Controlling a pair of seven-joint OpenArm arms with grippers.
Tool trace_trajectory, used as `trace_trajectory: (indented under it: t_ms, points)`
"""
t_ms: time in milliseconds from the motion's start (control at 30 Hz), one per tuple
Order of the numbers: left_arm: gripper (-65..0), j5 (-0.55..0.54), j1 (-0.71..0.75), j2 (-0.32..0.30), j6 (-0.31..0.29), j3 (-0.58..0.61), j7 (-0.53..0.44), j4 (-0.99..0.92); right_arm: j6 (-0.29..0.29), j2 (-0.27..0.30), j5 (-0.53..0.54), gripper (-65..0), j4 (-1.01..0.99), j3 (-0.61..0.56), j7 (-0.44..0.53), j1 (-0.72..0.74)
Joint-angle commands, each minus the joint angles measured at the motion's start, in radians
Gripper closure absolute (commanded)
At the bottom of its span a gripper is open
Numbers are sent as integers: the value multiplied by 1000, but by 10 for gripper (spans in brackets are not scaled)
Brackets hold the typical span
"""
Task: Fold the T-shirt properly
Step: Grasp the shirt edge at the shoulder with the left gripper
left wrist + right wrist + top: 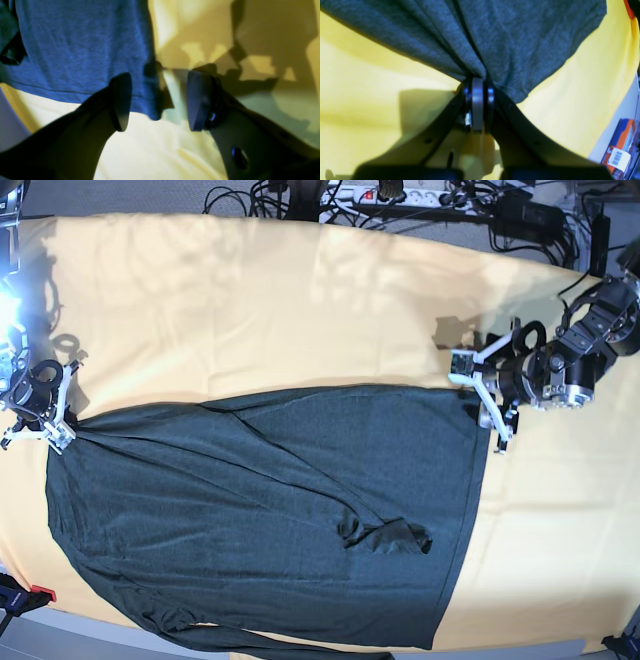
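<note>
The shirt (270, 510) lies spread on the yellow cloth (250, 300), long axis running side to side in the base view, hem toward the left arm's side, shoulders toward the right arm's. A sleeve crosses the body, its cuff bunched near the middle.

Right claw (477, 105): clenched on a gathered pinch of shirt fabric at the far shoulder corner, judged to be anchoring that end.

Left claw (155, 100): released, jaws wide, hovering at the hem corner; the corner appears to sit between the pads untouched, though blur limits certainty. Likely positioned to take the matching corner for a fold.
</note>
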Motion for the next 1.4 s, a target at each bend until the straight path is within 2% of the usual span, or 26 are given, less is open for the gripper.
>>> trace_trajectory:
  t_ms: [0,333,567,767,1000,1100,1167,1200,1300,1333,1367]
  points:
    - [-355,33,-25,-14,10,14,18,-19,-18,31,-13,0,8,10,-16,16]
    - [-355,33,-117,5,32,43,6,-71,-18,31,-13,0,8,10,-15,16]
    - [-355,-34,-143,5,35,43,6,-75,-18,31,-13,0,8,10,-15,16]
    - [-355,-32,-143,13,36,43,-89,-145,-18,31,-12,0,8,10,-15,16]
    - [-353,-33,-144,70,51,43,-98,-190,-18,31,-12,0,8,10,-15,16]
    - [-289,-33,-148,92,105,43,-98,-190,-18,31,-13,0,8,10,-15,16]
    - [-248,-33,-155,97,118,43,-98,-188,-17,31,-13,0,8,10,-15,16]
    - [-214,-34,-162,98,117,43,-97,-188,-18,31,-12,0,8,10,-15,16]
    - [-37,-34,-183,99,117,43,-89,-189,-18,31,-13,0,8,10,-15,16]
    - [0,-34,-192,99,117,43,-86,-189,-18,31,-12,0,8,10,-14,16]
    - [0,-34,-199,99,118,43,-83,-189,-18,31,-12,0,8,10,-14,16]
